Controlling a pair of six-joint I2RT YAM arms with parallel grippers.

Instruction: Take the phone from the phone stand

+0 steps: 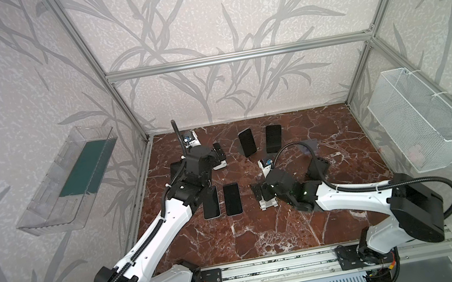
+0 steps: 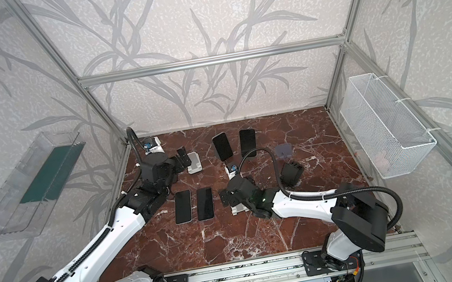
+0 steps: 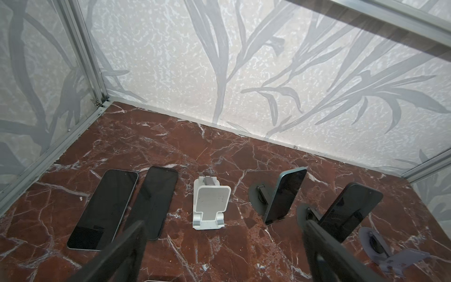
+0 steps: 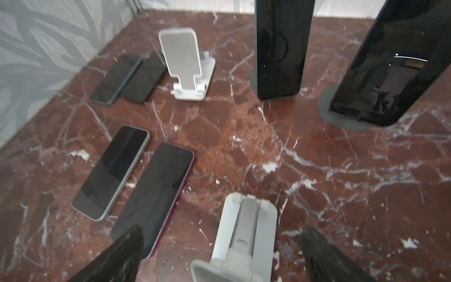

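left jaws: spread, empty | right jaws: spread, white stand (image 4: 244, 219) between them | upright phones (image 4: 280, 48) on dark round stands (image 4: 325, 107), ahead of both jaws, untouched | four flat phones (image 4: 112, 171) on surface (image 4: 317, 171)

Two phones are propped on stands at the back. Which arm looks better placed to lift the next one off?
Probably the left. Its open left gripper hangs close beside one propped phone, in the same back row. The right gripper, also open, sits further forward at an empty white stand.
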